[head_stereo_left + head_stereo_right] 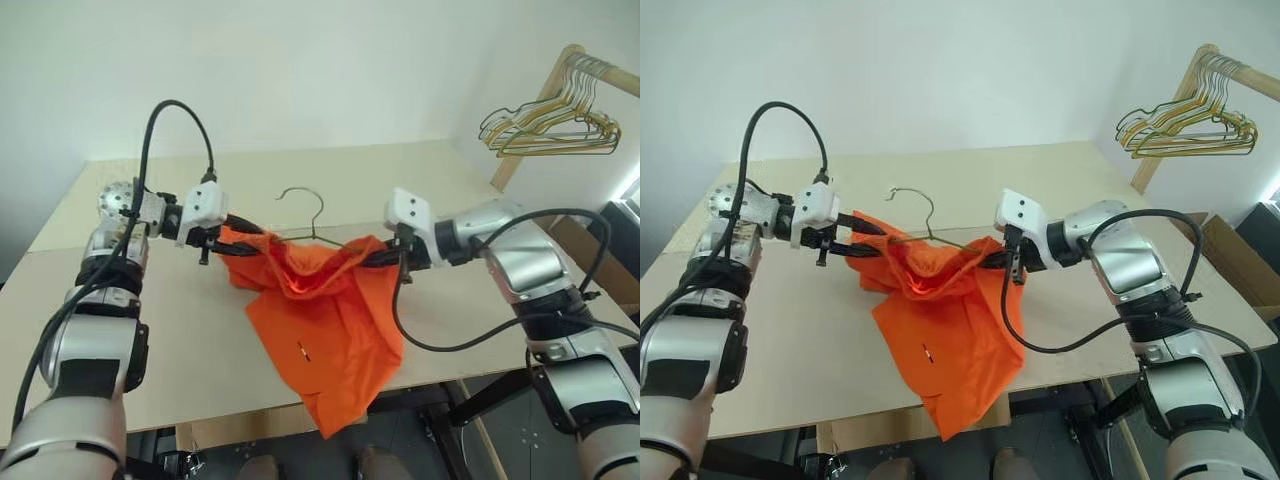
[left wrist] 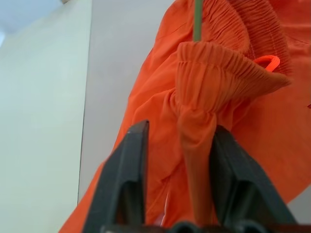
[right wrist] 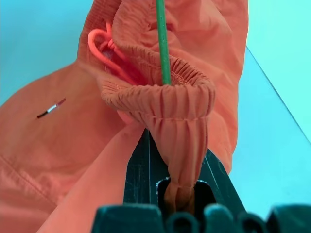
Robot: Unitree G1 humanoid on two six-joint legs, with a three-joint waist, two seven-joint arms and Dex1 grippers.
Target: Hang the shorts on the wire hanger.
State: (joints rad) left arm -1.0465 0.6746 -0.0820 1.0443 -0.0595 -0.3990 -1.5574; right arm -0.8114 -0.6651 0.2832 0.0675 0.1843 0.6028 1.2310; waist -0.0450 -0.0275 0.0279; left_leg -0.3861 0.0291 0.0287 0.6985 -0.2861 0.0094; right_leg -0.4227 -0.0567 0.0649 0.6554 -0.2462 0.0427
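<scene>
The orange shorts (image 1: 320,320) hang by their gathered waistband between my two grippers, and the legs drape down onto the table and past its front edge. The wire hanger (image 1: 303,196) is thin and green. Its hook rises behind the waistband and its wire (image 3: 163,43) runs into the waist opening. My left gripper (image 1: 252,232) is at the shorts' left end, open, with a bunch of waistband (image 2: 194,126) loose between its fingers (image 2: 130,165). My right gripper (image 1: 366,257) is at the right end, shut on a fold of waistband (image 3: 182,145).
The pale wooden table (image 1: 450,180) stretches behind and to both sides of the shorts. A bunch of several gold and green wire hangers (image 1: 555,125) hangs on a wooden rack (image 1: 575,55) at the far right. A cardboard box (image 1: 1230,250) sits beyond the table's right edge.
</scene>
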